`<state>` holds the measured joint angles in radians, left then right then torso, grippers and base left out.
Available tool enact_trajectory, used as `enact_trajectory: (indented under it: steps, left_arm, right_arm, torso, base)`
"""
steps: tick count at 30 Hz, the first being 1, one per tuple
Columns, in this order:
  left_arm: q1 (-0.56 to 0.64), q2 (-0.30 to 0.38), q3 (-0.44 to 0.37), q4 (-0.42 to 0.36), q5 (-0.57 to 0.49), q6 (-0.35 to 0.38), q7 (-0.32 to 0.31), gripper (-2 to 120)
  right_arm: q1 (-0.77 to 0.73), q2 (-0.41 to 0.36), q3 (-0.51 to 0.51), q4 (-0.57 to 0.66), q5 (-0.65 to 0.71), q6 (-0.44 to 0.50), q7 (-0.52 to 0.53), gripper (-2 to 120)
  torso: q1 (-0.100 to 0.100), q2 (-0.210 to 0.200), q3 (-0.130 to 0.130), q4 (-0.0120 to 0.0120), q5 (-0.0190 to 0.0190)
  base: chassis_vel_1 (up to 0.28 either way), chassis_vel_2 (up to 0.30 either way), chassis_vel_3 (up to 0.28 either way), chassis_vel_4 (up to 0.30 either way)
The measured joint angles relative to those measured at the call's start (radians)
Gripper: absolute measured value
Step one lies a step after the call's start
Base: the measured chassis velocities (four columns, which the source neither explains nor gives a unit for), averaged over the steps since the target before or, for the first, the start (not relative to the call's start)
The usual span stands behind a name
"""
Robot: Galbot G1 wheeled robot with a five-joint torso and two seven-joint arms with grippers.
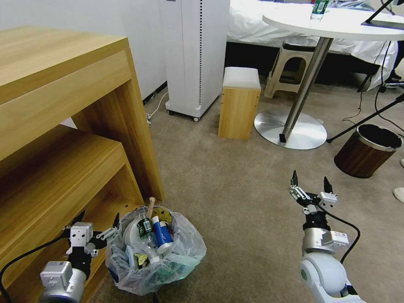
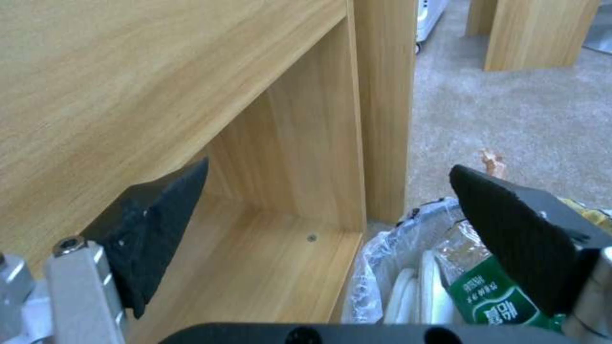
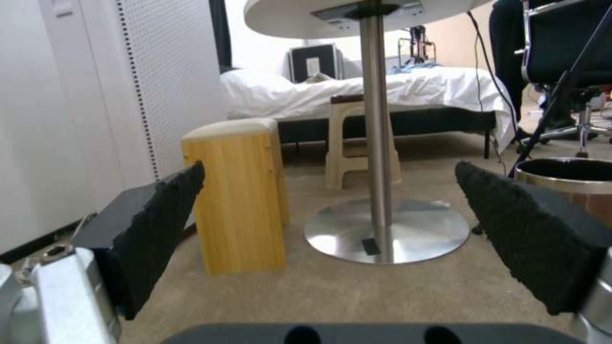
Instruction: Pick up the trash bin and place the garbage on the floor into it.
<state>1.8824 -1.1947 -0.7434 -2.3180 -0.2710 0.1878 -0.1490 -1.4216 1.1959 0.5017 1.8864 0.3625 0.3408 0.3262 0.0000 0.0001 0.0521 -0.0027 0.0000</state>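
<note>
Beige carpet floor (image 1: 235, 185) fills the head view; the trash bin (image 1: 153, 252), its clear bag stuffed with garbage (image 1: 153, 235), stands beside the wooden shelf unit (image 1: 63, 139). Near its rim, the left gripper (image 1: 97, 225) is spread wide, holding nothing; the right gripper (image 1: 310, 184) hangs released above bare carpet. From the left wrist, one black fingertip (image 2: 510, 234) overlaps the bin's bag. From the right wrist, parted fingers (image 3: 153, 229) frame a wooden stool (image 3: 239, 200) and table base (image 3: 386, 229).
</note>
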Motion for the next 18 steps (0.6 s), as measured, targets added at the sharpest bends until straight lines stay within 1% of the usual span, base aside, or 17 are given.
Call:
enact_trajectory:
  steps: [13,18]
  left_arm:
    - [0.000,0.000,0.000,0.000,0.000,0.000,0.000,100]
    - [0.000,0.000,0.000,0.000,0.000,0.000,0.000,100]
  right_arm:
    - [0.000,0.000,0.000,0.000,0.000,0.000,0.001,100]
    - [0.000,0.000,0.000,0.000,0.000,0.000,0.001,100]
  torso:
    - [0.000,0.000,0.000,0.0000,0.0000]
    - [0.000,0.000,0.000,0.0000,0.0000]
  base:
    - [0.000,0.000,0.000,0.000]
    - [0.059,-0.059,-0.076,0.061]
